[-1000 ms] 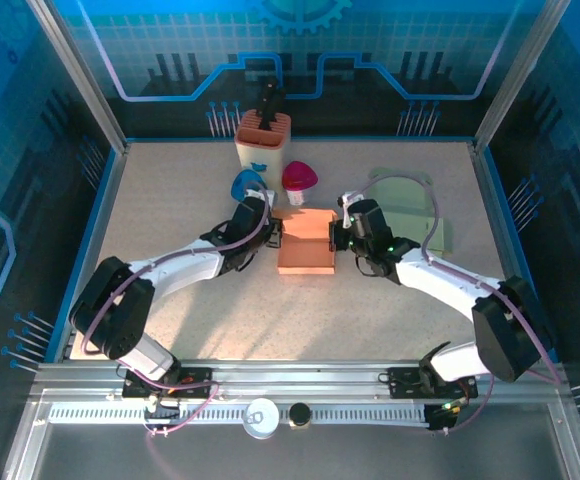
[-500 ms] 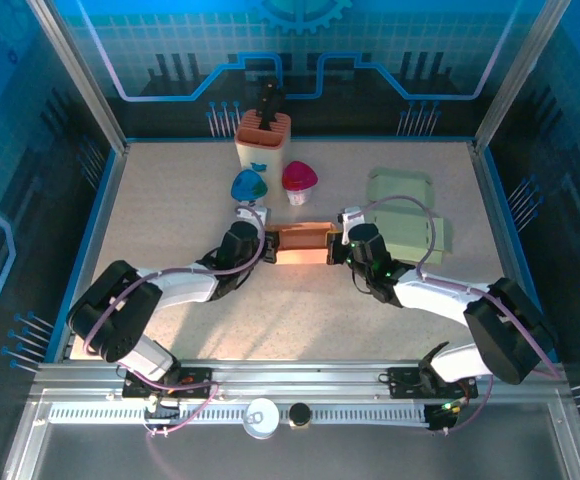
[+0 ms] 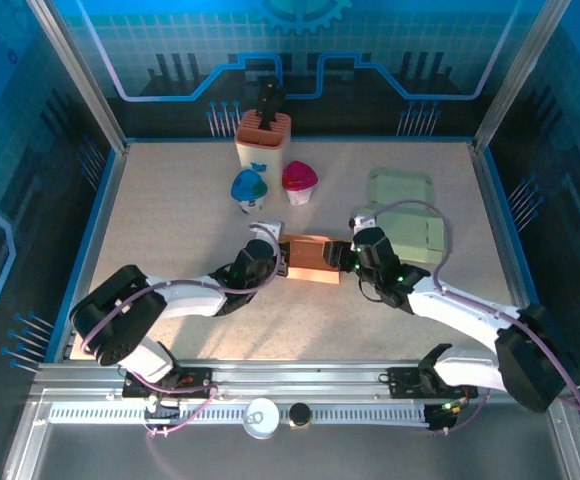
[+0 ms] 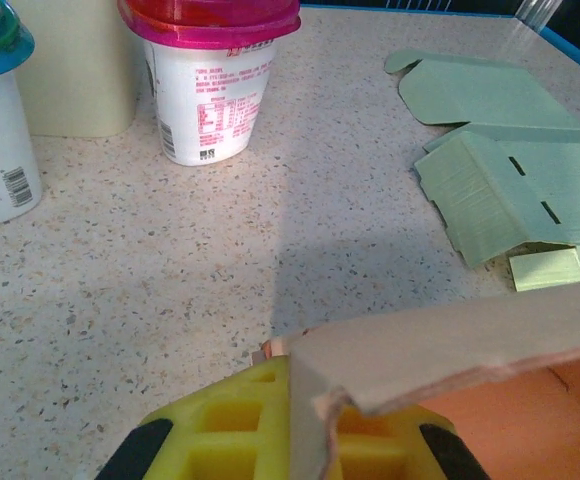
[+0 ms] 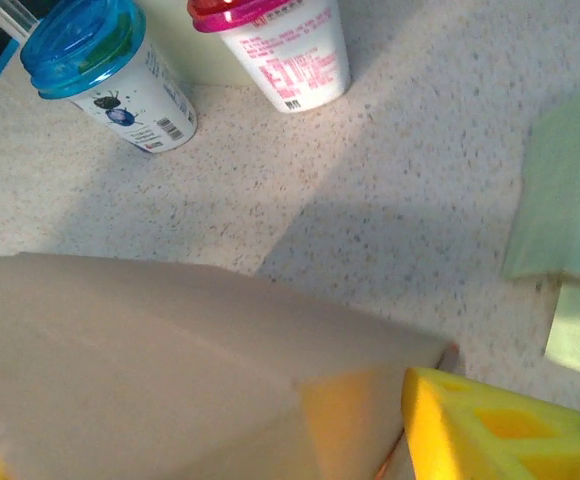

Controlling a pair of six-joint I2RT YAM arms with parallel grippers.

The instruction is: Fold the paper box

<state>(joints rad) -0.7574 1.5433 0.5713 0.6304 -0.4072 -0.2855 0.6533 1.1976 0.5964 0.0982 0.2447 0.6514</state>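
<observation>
The orange-brown paper box [image 3: 312, 259] sits mid-table between both grippers. My left gripper [image 3: 276, 258] is at its left end and my right gripper [image 3: 343, 255] at its right end. In the left wrist view a box wall [image 4: 450, 340] stands edge-on across the yellow fingers [image 4: 220, 440], and the left gripper [image 4: 300, 440] is shut on it. In the right wrist view the box's grey outer face [image 5: 170, 350] covers the lower left, with one yellow finger [image 5: 500, 430] pressed to its right edge. The other finger is hidden behind the card.
A blue-lidded cup [image 3: 248, 187] and a pink-lidded cup [image 3: 299, 180] stand behind the box. A cream and orange holder [image 3: 263, 140] is further back. Flat green box blanks [image 3: 406, 212] lie at the right, just behind my right arm.
Both grippers have drawn toward the near edge with the box between them. The box looks narrower from above than it did.
</observation>
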